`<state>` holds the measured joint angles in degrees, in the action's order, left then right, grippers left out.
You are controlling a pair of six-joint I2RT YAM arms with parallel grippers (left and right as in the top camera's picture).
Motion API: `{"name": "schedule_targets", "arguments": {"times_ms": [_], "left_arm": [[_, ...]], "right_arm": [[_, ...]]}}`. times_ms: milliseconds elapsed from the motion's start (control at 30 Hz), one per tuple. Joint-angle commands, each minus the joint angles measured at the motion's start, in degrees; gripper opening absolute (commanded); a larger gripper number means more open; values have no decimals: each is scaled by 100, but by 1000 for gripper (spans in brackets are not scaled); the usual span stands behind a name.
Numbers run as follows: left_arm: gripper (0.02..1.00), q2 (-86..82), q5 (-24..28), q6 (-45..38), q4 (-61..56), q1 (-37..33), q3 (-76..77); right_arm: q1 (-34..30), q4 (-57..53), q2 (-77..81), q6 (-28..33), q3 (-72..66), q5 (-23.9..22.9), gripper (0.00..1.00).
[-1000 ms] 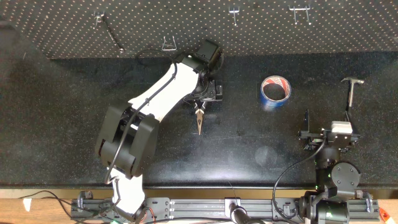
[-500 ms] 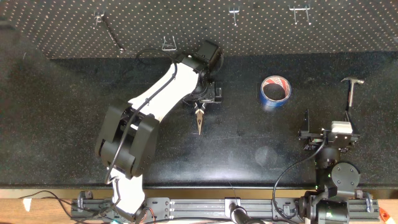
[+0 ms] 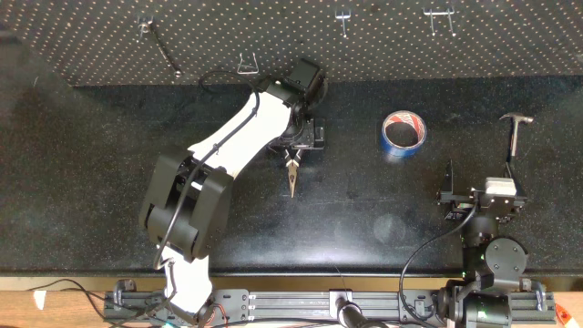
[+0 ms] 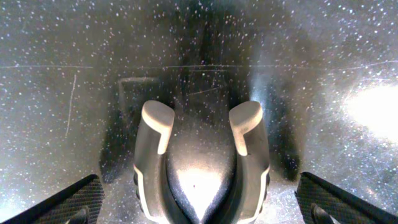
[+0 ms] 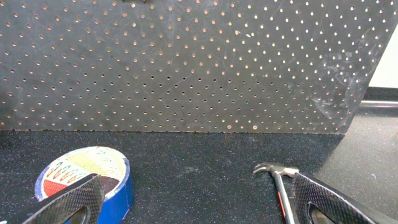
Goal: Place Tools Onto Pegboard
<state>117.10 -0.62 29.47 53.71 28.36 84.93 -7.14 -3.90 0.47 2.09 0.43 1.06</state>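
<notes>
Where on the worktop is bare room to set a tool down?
Bare: the worktop left of the left arm, and the stretch between pliers and tape roll. Crowded: the right side, around the hammer and right gripper.

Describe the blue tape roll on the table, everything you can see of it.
The roll of blue tape is a wide ring with blue outer wraps and a pale upper face printed in red and blue. It appears to lie flat on the black speckled table, a little in front of the perforated pegboard. It sits between the black-and-white-handled pliers and the hammer, apart from both. Nothing touches it but the table.
</notes>
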Motion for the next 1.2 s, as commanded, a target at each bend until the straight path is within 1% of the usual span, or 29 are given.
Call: {"name": "schedule_targets", "arguments": {"times_ms": [33,167,367,600,633,700,767,800,867,900,967,1000,1033,1133,1200], "left_arm": [[996,76,-68,68,-166,26,125],[996,76,-44,66,-310,22,125],[996,76,-48,70,-48,22,122],[1000,76,-74,72,-57,22,122],[972,76,-72,72,-57,22,122],[827,76,-68,74,-57,22,122],[601,76,-66,76,-55,22,122],[518,76,-70,166,-55,22,122],[437,76,-70,247,-55,22,122],[413,76,-70,273,-52,22,122],[395,79,-70,293,-50,22,122],[358,83,-68,293,-50,22,120],[349,94,-68,293,-52,22,114],[244,136,-68,291,-33,22,114],[134,133,-70,291,-33,22,114]], "right_arm": [[-33,-31,-42,61,-17,68,976],[-33,-28,-42,61,-17,68,976],[-33,-31,-42,59,-17,68,976],[-33,-28,-39,61,-17,68,976],[-33,-28,-42,61,-17,68,976],[-33,-28,-42,61,-17,68,976],[-33,-28,-42,61,-17,68,976],[-33,-31,-39,61,-17,68,976],[-33,-28,-42,61,-17,68,976],[-33,-28,-42,61,-17,68,976],[-33,-28,-42,61,-17,68,976],[-33,-31,-42,61,-17,68,976],[-33,-28,-42,59,-17,68,976],[-33,-31,-42,61,-17,68,974],[-33,-28,-42,61,-17,68,976]]}}
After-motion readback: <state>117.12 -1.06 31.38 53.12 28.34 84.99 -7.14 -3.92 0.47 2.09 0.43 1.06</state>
